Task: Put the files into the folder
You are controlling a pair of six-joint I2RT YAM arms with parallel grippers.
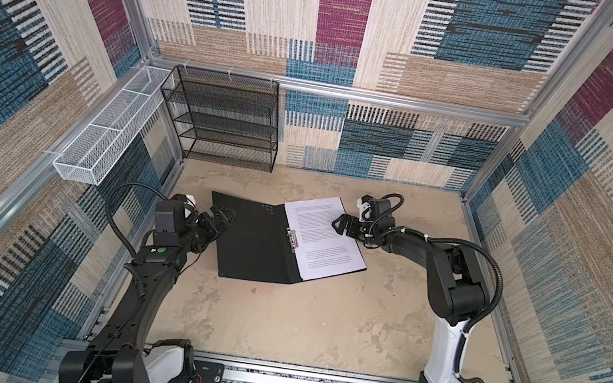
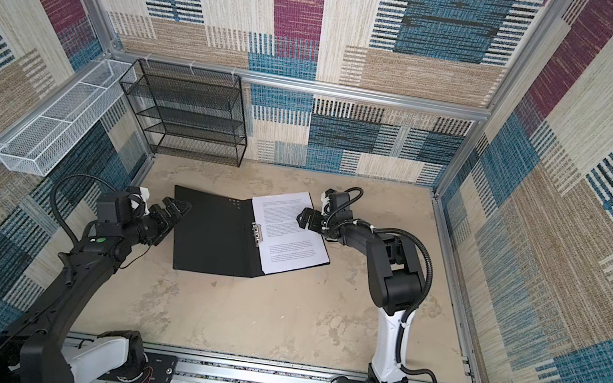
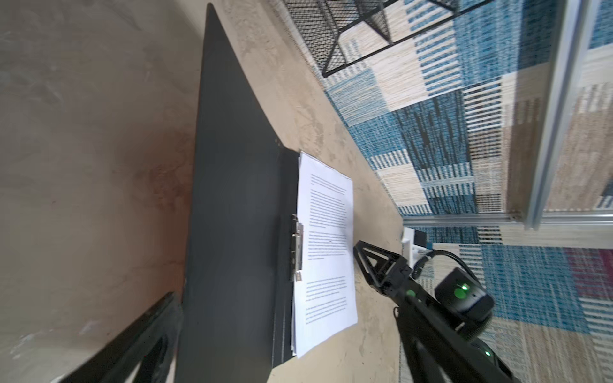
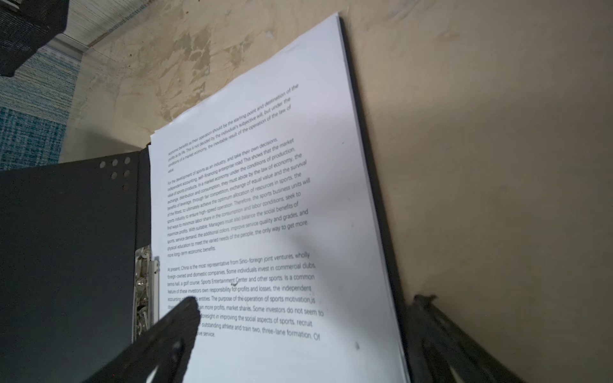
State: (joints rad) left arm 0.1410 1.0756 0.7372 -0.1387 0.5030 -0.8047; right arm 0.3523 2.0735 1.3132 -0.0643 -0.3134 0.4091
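As it gapes wide — right gripper (image 1: 339, 224) overhangs files (image 1: 323, 242).

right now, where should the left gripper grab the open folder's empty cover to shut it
Probably take the folder by the free outer edge of its bare cover, coming from the left, where the open left gripper is. That thin flap hinges beside the clip; the files lie on the other half.

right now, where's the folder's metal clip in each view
Top view: metal clip just below centre, on the spine of the folder.
Top view: same, a little left of centre.
Left wrist: near centre.
Right wrist: lower left.
Shared landmark: the files lying beside it.
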